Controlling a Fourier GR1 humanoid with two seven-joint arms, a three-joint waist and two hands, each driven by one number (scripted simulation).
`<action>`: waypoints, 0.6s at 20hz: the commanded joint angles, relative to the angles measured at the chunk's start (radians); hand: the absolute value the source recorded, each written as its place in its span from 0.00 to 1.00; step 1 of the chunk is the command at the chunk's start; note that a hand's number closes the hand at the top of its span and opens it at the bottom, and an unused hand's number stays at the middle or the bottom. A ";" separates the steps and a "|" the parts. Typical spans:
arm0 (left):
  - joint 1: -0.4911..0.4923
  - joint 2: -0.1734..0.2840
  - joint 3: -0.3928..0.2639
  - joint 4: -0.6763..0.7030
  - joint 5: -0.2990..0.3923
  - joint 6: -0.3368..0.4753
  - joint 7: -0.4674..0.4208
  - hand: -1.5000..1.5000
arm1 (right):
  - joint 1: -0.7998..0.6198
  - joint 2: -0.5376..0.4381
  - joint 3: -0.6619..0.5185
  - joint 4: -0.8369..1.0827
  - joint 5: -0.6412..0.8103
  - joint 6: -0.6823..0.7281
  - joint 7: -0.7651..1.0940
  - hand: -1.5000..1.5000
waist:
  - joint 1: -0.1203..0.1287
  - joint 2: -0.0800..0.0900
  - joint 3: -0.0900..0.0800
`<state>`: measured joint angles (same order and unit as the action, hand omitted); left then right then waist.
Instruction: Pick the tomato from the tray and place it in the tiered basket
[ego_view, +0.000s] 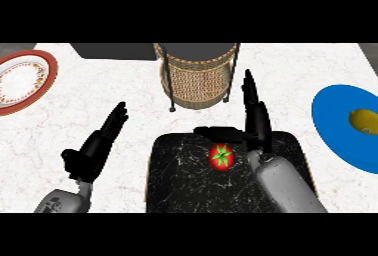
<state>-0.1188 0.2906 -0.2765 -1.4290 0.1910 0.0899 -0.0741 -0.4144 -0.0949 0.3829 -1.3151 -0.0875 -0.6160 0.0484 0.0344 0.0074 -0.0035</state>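
At the lower left of the frame, the left hand (88, 152) is matte black, with long slim fingers and a blocky palm, joined to a rounded light-grey forearm bearing small dark markings. At centre right, the right hand (255, 117) is equally black, on a smooth, glossy grey forearm that widens downward.

The tomato (221, 156) is a small red one with a green star-shaped stem top facing up, sitting on the tray (177, 180), roughly in its upper middle. The tray's a dark black slab with white marbled veins, lying flat. The tiered basket (196, 75) is woven tan wicker with a dark frame, standing upright just behind the tray.
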 joint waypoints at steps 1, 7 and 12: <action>-0.036 -0.010 0.018 0.034 0.031 -0.044 0.014 0.50 | -0.090 0.090 0.195 0.043 0.042 -0.246 -0.005 0.00 | -0.007 -0.004 0.003; 0.002 0.007 0.049 0.038 0.034 -0.042 -0.008 0.50 | -0.281 -0.030 0.279 0.067 0.359 -0.149 0.452 0.00 | -0.040 -0.024 -0.002; 0.023 -0.005 0.034 0.073 0.011 -0.023 -0.017 0.50 | -0.352 -0.136 0.405 0.113 0.424 0.129 0.727 0.00 | -0.067 -0.044 -0.010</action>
<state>-0.1108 0.2783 -0.2463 -1.3731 0.2089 0.0647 -0.0856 -0.6960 -0.1709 0.7032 -1.2209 0.2731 -0.6425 0.5836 -0.0183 -0.0213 -0.0079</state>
